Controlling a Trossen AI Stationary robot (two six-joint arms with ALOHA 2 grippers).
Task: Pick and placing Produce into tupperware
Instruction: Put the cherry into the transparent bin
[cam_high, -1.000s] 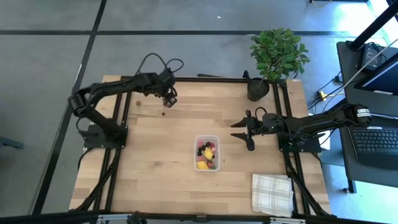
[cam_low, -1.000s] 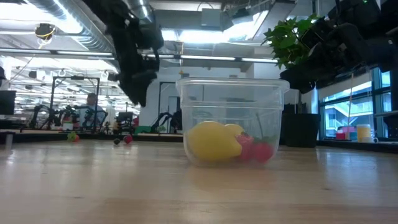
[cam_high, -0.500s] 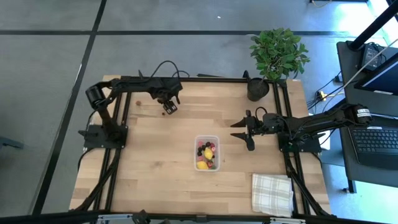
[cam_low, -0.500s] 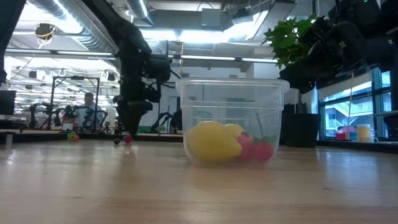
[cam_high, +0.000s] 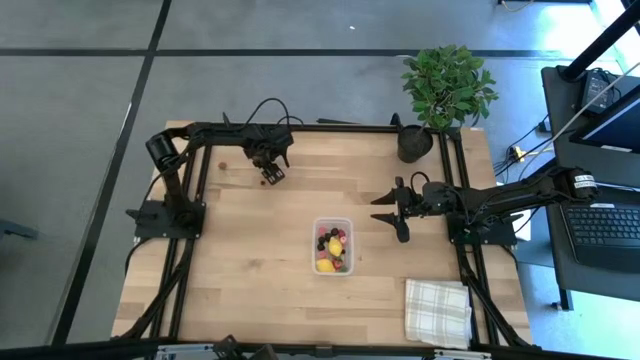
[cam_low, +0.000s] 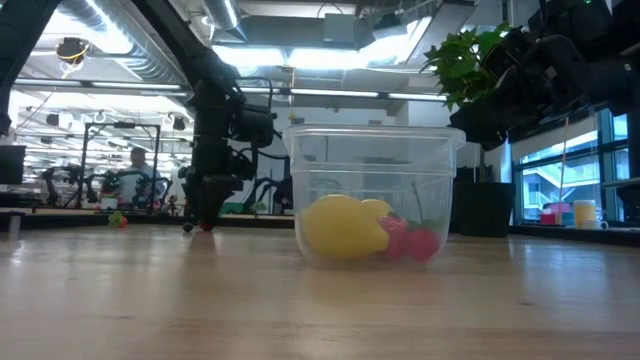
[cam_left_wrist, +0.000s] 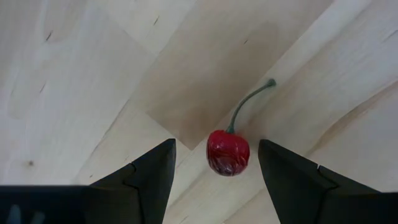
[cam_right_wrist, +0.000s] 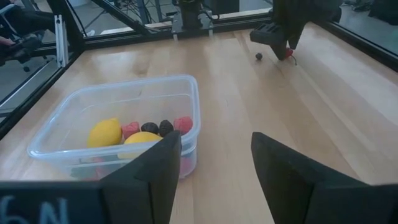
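Premises present as a robotics laboratory or engineering workshop. A light wooden worktable (cam_high: 260, 240) stands on a grey floor, framed by black metal rails (cam_high: 190, 240) that carry two mounted arms. Beyond the table, the low view shows an open hall with exposed ceiling ducting (cam_low: 110, 50), strip lighting, further equipment stands and a seated person (cam_low: 135, 170). A desk with a laptop (cam_high: 605, 225) adjoins the table.
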